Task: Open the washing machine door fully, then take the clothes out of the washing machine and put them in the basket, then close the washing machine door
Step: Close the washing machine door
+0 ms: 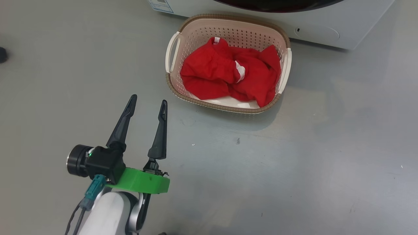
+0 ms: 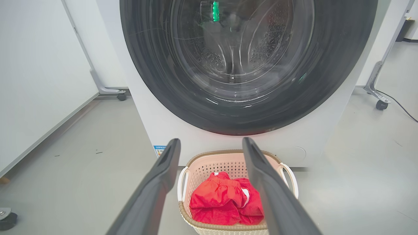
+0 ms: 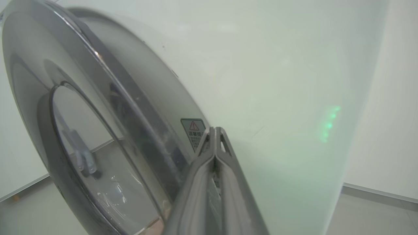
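The left gripper (image 1: 148,99) rises from the lower left of the head view. Its two long dark fingers (image 1: 122,125) are spread wide apart and hold nothing, the tips pointing up and slightly right. Behind them come a black wrist block (image 1: 101,160), a green bracket (image 1: 143,183) and the pale forearm (image 1: 104,212). The right gripper (image 3: 214,130) has its fingers pressed flat together, tip to tip, with nothing between them.

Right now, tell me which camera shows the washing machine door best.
The left wrist view: the washing machine door faces it square, black ring and glass bowl cut off at the top. The right wrist view sees it slantwise from the side; the head view catches a sliver of its dark lower edge.
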Available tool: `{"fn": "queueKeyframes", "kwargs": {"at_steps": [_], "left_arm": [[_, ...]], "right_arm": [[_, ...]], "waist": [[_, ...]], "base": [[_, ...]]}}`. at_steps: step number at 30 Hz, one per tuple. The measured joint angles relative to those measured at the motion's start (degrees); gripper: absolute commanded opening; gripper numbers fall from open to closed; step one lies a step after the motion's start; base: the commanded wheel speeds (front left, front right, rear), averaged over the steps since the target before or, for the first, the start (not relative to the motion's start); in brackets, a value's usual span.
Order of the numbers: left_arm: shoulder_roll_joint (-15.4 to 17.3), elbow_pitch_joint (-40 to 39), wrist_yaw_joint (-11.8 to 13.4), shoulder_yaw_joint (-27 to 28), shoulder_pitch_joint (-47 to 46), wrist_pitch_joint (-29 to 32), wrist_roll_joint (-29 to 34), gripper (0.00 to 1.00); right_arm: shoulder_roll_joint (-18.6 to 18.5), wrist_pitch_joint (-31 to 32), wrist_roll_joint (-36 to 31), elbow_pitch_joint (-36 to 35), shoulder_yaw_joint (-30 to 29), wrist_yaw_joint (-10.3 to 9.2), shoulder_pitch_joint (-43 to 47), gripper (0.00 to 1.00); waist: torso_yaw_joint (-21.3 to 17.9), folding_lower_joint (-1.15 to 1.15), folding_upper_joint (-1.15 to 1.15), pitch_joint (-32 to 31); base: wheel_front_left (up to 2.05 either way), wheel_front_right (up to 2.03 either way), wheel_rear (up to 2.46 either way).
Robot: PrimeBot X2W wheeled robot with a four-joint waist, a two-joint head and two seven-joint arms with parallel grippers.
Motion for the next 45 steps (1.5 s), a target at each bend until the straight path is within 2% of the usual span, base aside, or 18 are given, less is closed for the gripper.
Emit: {"fn": "queueKeyframes", "kwargs": {"at_steps": [11,20,36,38,39,40,41,45], "left_arm": [[0.0,0.0,0.5,-0.3,-0.3,0.0,-0.4,1.0],[0.0,0.7,0.7,0.2,-0.6,0.0,0.2,1.0],[-0.1,2.4,0.8,2.3,0.0,0.0,1.7,1.0],[-0.1,2.6,0.8,2.7,0.6,0.0,1.8,1.0],[-0.1,2.8,0.7,2.8,0.7,0.0,1.8,1.0],[-0.1,2.9,0.7,2.8,0.8,0.0,1.9,1.0],[-0.1,3.0,0.7,2.9,0.9,0.0,2.0,1.0],[-0.1,3.8,0.5,3.1,1.8,0.0,2.2,1.0]], "right_arm": [[0.8,-2.0,0.0,3.3,1.4,0.0,-0.1,0.0],[2.2,-6.2,1.2,5.8,0.7,0.01,1.2,0.0],[4.4,-8.5,3.0,4.9,-1.0,0.01,17.7,0.01],[4.8,-8.5,3.0,4.4,-1.1,0.01,20.2,0.47],[5.2,-8.5,3.0,3.8,-1.3,0.01,21.3,0.47],[5.6,-8.5,3.0,3.0,-1.6,0.01,22.3,0.82],[6.0,-8.5,3.0,2.0,-2.1,0.01,23.1,1.0],[6.7,-8.5,2.8,-0.9,-3.9,0.0,26.1,1.0]], "waist": [[0.1,0.0,0.0,-0.2],[-1.0,0.0,0.0,-2.0],[-5.1,0.0,0.0,-7.2],[-5.6,0.0,0.0,-8.0],[-5.8,0.0,0.0,-8.5],[-6.1,0.0,0.0,-8.9],[-6.4,0.0,0.0,-9.3],[-7.4,0.0,0.0,-10.8]], "base": [[0.0,0.0,0.0],[0.0,0.0,0.0],[0.0,0.0,0.0],[0.0,0.0,0.0],[0.0,0.0,0.0],[0.0,0.0,0.0],[0.0,0.0,0.0],[0.0,0.0,0.0]]}}
